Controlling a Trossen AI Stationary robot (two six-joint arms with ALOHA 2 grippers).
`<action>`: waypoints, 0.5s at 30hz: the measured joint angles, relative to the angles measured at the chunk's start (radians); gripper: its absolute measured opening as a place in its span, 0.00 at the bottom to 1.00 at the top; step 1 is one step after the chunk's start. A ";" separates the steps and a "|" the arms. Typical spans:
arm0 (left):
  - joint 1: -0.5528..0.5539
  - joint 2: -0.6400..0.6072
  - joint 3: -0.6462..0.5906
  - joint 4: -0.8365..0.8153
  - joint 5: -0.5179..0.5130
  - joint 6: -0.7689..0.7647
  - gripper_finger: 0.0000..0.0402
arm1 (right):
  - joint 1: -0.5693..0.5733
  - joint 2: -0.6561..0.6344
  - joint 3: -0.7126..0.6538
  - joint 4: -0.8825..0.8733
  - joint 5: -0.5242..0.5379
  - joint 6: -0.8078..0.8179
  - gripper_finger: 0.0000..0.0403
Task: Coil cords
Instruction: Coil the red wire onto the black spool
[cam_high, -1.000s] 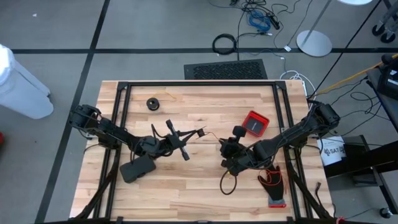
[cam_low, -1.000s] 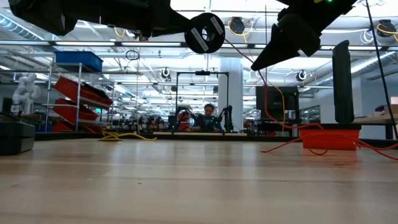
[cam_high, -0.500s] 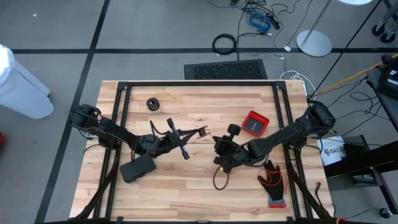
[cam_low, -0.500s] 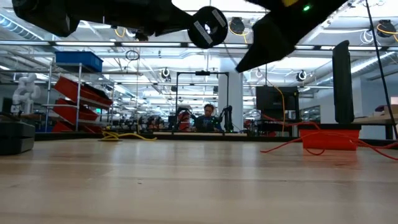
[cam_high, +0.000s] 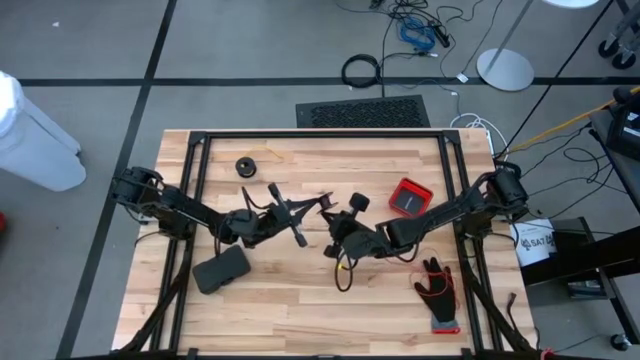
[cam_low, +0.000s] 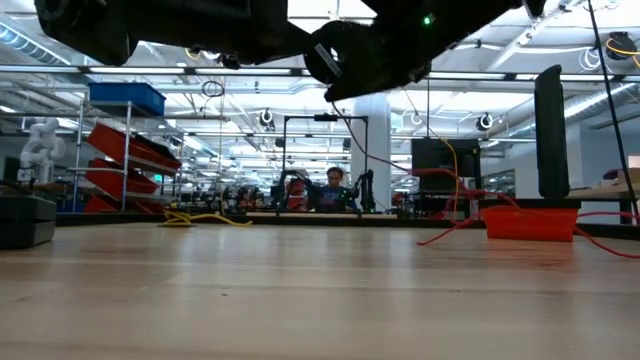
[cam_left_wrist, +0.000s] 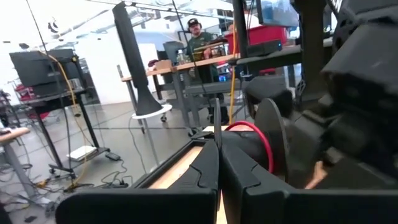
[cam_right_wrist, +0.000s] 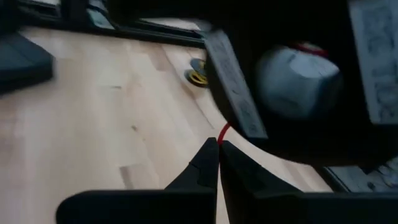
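Note:
My left gripper is shut on a small black spool, high above the table's middle. Red cord is wound on the spool. My right gripper is right beside the spool and shut on the red cord. The cord hangs below it in a slack loop on the table. In the low view the cord trails off toward the right. A second black spool with yellow cord lies flat at the far left and also shows in the right wrist view. My left gripper holds the spool at its fingertips, coming level from the table's left. The shut fingers hide which part they have. The spool is lifted clear of the table, its flat face toward the near edge. My right gripper pinches the red cord between its two fingertips, a single strand. It comes from the table's right, close under the spool. The cord runs up from the fingers toward the spool, and its other part hangs slack to the table.
A red tray stands right of the middle. A black-and-red glove lies at the near right. A flat black pad lies at the near left. A black frame runs around the table's edges.
My right gripper has gone toward the table's left and far edge, up to the spool in my left gripper. It has drawn the red cord along, and the slack loop has slid left on the table. My left gripper has barely moved with the spool.

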 joint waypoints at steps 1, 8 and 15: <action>0.000 0.000 0.000 0.000 -0.003 0.010 0.00 | 0.000 0.000 0.005 0.000 -0.004 -0.001 0.00; 0.000 0.007 0.000 -0.001 -0.008 0.063 0.00 | -0.004 0.000 0.037 0.000 -0.029 0.015 0.00; 0.002 0.049 0.002 0.003 -0.047 0.144 0.00 | -0.012 0.000 0.073 -0.002 -0.064 0.002 0.00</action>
